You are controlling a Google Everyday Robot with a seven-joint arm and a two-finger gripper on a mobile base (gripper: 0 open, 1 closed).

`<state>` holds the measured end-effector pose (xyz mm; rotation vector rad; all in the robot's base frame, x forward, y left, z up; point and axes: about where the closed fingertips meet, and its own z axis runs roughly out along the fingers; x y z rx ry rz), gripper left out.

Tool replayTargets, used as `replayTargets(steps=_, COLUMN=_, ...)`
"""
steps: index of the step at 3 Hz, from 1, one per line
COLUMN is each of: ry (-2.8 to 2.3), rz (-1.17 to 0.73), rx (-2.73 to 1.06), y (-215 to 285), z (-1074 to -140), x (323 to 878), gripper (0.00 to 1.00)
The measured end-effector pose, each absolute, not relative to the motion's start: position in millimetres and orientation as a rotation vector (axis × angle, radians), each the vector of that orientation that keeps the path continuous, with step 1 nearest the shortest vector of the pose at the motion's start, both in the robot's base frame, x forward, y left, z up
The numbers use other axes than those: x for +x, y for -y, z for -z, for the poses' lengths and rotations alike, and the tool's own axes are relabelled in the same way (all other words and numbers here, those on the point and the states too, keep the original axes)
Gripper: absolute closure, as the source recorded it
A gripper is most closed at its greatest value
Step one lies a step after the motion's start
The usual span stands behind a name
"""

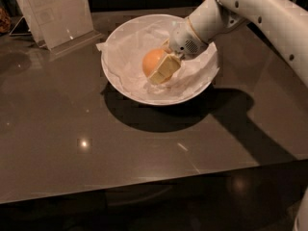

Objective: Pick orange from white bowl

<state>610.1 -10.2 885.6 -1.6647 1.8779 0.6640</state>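
The white bowl (125, 88) stands on the dark table, lined with crumpled white paper. The orange (152, 60) is a small round fruit inside the bowl, near its middle. My gripper (160, 66) reaches into the bowl from the upper right on the white arm. Its cream-coloured fingers (165, 70) are closed around the orange, one in front of the fruit, the other hidden behind it. The orange appears lifted slightly off the paper.
A clear acrylic sign holder (54, 12) stands at the back left of the grey table (72, 143). The table's front edge runs across the lower part of the view. My white arm (260, 13) crosses the upper right.
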Motion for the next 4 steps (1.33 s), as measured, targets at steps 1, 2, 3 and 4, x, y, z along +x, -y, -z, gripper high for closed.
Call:
replayTargets(steps=1, ry=-1.88, rz=-0.643, rx=-1.658, y=16.2, z=-891.1, x=608.3, gripper=1.0)
replayTargets(steps=2, ry=-1.829, rz=-0.714, rx=-1.617, y=25.7, z=-905.3, x=601.0, gripper=1.0)
replayTargets(steps=3, ry=-1.718, rz=-0.804, rx=-1.54, y=41.7, z=-933.0, x=587.5, gripper=1.0)
replayTargets(steps=4, ry=-1.678, rz=-0.829, rx=-1.467, y=65.9, z=-955.2, x=572.8, gripper=1.0)
